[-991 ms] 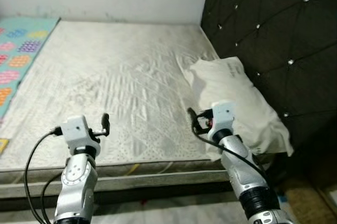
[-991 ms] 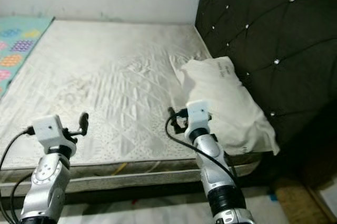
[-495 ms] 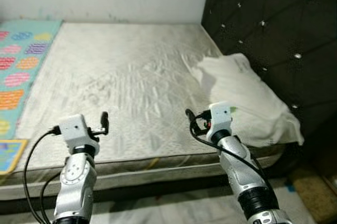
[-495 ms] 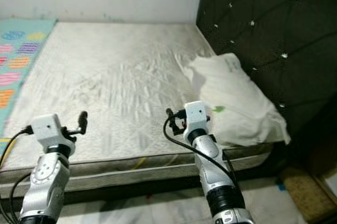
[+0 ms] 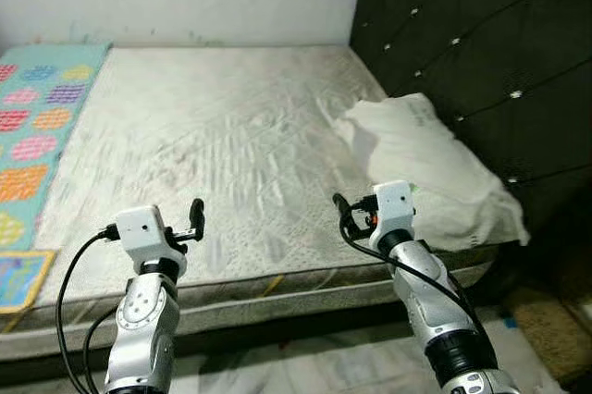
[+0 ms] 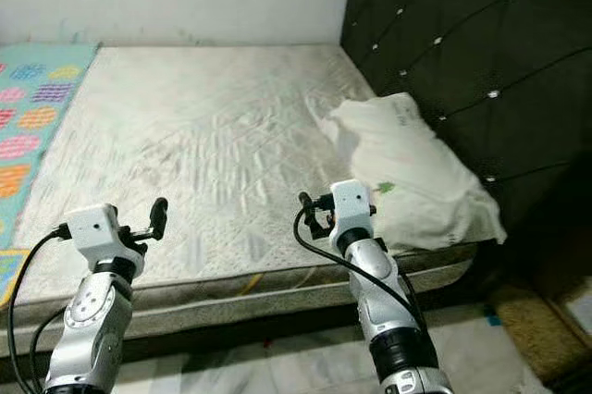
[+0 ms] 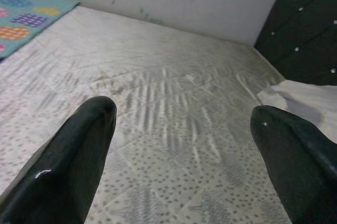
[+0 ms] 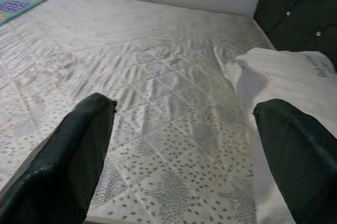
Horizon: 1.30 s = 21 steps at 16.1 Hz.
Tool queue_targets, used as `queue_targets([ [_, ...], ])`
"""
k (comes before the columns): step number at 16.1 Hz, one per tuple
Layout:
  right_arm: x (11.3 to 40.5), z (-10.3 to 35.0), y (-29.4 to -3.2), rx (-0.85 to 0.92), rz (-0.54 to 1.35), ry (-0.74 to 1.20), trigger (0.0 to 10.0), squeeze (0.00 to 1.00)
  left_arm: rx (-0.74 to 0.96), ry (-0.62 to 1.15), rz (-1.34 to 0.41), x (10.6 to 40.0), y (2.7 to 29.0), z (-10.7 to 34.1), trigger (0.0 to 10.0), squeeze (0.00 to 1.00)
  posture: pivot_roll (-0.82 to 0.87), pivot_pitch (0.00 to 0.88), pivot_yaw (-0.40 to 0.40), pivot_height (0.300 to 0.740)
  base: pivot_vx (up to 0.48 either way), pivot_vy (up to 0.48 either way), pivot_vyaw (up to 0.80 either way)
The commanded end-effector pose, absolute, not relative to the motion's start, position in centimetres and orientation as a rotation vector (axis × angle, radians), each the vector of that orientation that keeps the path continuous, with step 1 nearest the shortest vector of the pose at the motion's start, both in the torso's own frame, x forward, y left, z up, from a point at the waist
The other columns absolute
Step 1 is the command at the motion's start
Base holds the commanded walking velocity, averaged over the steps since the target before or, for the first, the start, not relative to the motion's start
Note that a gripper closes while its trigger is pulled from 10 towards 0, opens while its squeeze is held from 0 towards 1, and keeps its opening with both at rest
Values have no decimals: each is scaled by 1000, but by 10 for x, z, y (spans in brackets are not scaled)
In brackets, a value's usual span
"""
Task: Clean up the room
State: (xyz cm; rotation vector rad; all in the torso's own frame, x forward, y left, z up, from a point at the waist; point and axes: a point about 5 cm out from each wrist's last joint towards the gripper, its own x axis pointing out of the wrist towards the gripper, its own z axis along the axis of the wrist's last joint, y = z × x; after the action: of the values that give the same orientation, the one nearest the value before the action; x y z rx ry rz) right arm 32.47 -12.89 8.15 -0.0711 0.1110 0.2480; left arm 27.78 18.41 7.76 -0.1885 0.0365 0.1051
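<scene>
Facing the mattress (image 5: 213,135), I see wide bare sheet between wall and headboard (image 5: 481,52). Both grippers hover over its near edge, spread wide, holding nothing: left gripper (image 7: 184,145), right gripper (image 8: 184,145). Pillow (image 5: 425,167) lies just beyond the right one.

a rumpled white pillow (image 5: 427,168) lies on the mattress (image 5: 213,144) against the dark headboard (image 5: 481,52).

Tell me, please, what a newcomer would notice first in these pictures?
First, the bare mattress, then the white pillow lying against the dark tufted headboard on the robot's right. In front, the left gripper and right gripper are raised over the mattress's near edge, both open.
</scene>
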Motion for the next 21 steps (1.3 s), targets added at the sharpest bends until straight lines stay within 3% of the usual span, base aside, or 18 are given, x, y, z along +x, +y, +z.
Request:
queue_targets([
  [1, 327, 85, -132, -75, 242, 100, 10000, 0, -191, 26, 81, 280, 181, 82, 10000, 0, -86, 13, -31, 740, 375, 0, 0],
  [13, 327, 83, -131, -70, 242, 106, 10000, 0, -208, 22, 88, 281, 181, 82, 10000, 0, -84, 13, -28, 740, 364, 0, 0],
  [18, 327, 84, -130, -73, 251, 98, 10000, 0, -217, 28, 125, 283, 182, 81, 10000, 0, -85, 11, -28, 740, 0, 0, 0],
  [21, 327, 85, -130, -80, 257, 90, 10000, 0, -222, 29, 124, 284, 181, 81, 10000, 0, -85, 11, -28, 740, 0, 94, 683],
])
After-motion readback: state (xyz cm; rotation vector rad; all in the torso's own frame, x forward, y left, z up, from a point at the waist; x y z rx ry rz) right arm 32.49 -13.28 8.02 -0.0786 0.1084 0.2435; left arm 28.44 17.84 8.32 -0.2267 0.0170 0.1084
